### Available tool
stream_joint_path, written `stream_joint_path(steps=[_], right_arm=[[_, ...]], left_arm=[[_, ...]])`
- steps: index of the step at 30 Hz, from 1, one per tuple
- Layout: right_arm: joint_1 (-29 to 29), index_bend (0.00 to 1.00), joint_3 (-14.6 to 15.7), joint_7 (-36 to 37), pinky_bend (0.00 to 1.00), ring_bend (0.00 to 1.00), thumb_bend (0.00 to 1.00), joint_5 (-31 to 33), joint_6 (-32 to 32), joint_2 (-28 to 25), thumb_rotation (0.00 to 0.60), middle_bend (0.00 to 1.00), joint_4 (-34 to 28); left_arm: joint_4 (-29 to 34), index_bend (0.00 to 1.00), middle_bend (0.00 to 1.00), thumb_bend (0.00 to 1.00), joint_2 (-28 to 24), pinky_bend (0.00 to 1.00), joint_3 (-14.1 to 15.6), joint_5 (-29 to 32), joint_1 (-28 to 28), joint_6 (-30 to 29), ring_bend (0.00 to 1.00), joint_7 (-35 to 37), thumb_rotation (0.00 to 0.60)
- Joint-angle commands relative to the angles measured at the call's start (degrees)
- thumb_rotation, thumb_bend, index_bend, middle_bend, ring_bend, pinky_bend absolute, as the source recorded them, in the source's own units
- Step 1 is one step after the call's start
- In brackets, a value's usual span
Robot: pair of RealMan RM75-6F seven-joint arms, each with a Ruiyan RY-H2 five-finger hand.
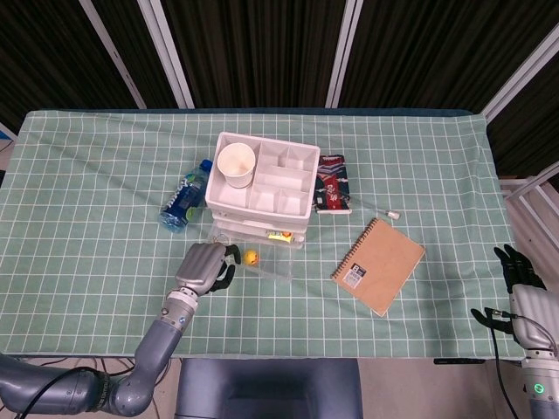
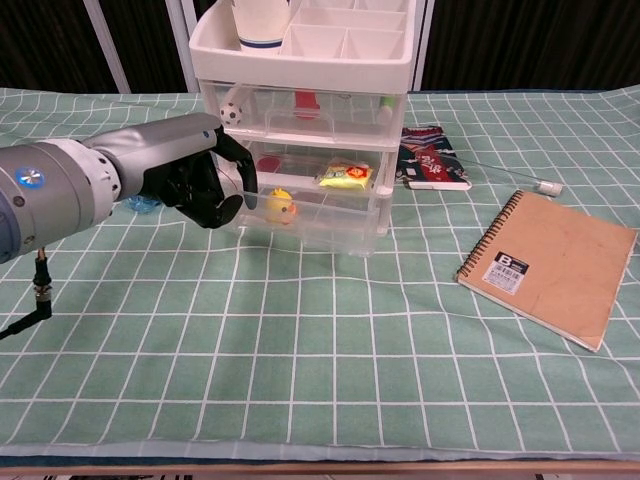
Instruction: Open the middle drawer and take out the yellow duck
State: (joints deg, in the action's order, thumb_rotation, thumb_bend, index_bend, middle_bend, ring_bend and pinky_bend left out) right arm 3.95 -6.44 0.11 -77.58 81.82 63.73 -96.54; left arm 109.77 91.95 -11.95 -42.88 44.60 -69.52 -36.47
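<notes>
The small yellow duck (image 1: 251, 257) (image 2: 279, 205) lies in a clear drawer (image 1: 262, 260) (image 2: 330, 222) that stands pulled out from the white drawer unit (image 1: 262, 179) (image 2: 305, 60). In the chest view this is the lowest drawer I can see. My left hand (image 1: 205, 266) (image 2: 205, 185) is at the drawer's front left corner, fingers curled over its front edge, just left of the duck. The same drawer holds a yellow packet (image 2: 345, 178). My right hand (image 1: 517, 278) hangs off the table's right front corner, holding nothing.
A paper cup (image 1: 237, 163) stands in the unit's top tray. A blue water bottle (image 1: 183, 199) lies left of the unit. A dark booklet (image 1: 333, 183), a thin white tube (image 1: 376, 206) and a brown spiral notebook (image 1: 378, 265) (image 2: 548, 262) lie to the right.
</notes>
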Motion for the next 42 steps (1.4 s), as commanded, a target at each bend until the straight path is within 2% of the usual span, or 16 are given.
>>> stream_joint_path(steps=[1,14,17,23,26,29,35,38,42], right_arm=[[0.0,0.0,0.0,0.0,0.23,0.0,0.05,0.0,0.0,0.0,0.6,0.0,0.0],[0.0,0.0,0.0,0.0,0.23,0.0,0.05,0.1,0.0,0.0,0.6,0.0,-0.1],[0.0,0.0,0.0,-0.1,0.23,0.0,0.05,0.1,0.0,0.0,0.6,0.0,-0.1],[0.0,0.0,0.0,-0.1,0.23,0.0,0.05,0.2,-0.1,0.0,0.6,0.0,-0.1],[0.0,0.0,0.0,-0.1,0.23,0.0,0.05,0.1,-0.1,0.0,0.6,0.0,-0.1],[0.0,0.0,0.0,-0.1,0.23,0.0,0.05,0.2,-0.1,0.0,0.6,0.0,-0.2],[0.0,0.0,0.0,0.0,0.23,0.0,0.05,0.2,-0.2,-0.1,0.6,0.0,-0.2],[0.0,0.0,0.0,0.0,0.23,0.0,0.05,0.3,-0.2,-0.1,0.6,0.0,-0.2],[0.0,0.0,0.0,0.0,0.23,0.0,0.05,0.3,-0.2,-0.1,0.6,0.0,-0.2]], left_arm=[[1.1,0.5,1.0,0.54,-0.7,1.0,0.5,-0.6,-0.3,-0.3,1.0,0.2,0.6],[4.6,0.49,1.0,0.53,-3.0,1.0,2.6,-0.1,-0.9,-0.6,1.0,-0.6,0.6],[5.1,0.45,1.0,0.45,-3.3,1.0,2.7,-0.2,-0.9,-0.6,1.0,-0.5,0.6],[5.8,0.36,1.0,0.16,-3.9,1.0,2.8,-0.8,-0.6,-0.4,1.0,-0.7,0.6],[6.2,0.36,1.0,0.11,-4.3,1.0,2.8,-1.1,-0.3,-0.4,1.0,-1.1,0.6],[6.8,0.36,1.0,0.11,-4.9,1.0,2.7,-1.1,0.1,-0.5,1.0,-1.9,0.6],[7.7,0.38,1.0,0.19,-6.5,1.0,0.5,0.2,2.7,0.1,1.0,-4.9,0.6],[6.9,0.39,1.0,0.2,-8.2,1.0,-0.3,0.7,5.5,3.3,1.0,-7.7,0.6],[4.6,0.4,1.0,0.21,-12.7,1.0,-0.3,-0.7,9.6,11.5,1.0,-9.6,0.6]])
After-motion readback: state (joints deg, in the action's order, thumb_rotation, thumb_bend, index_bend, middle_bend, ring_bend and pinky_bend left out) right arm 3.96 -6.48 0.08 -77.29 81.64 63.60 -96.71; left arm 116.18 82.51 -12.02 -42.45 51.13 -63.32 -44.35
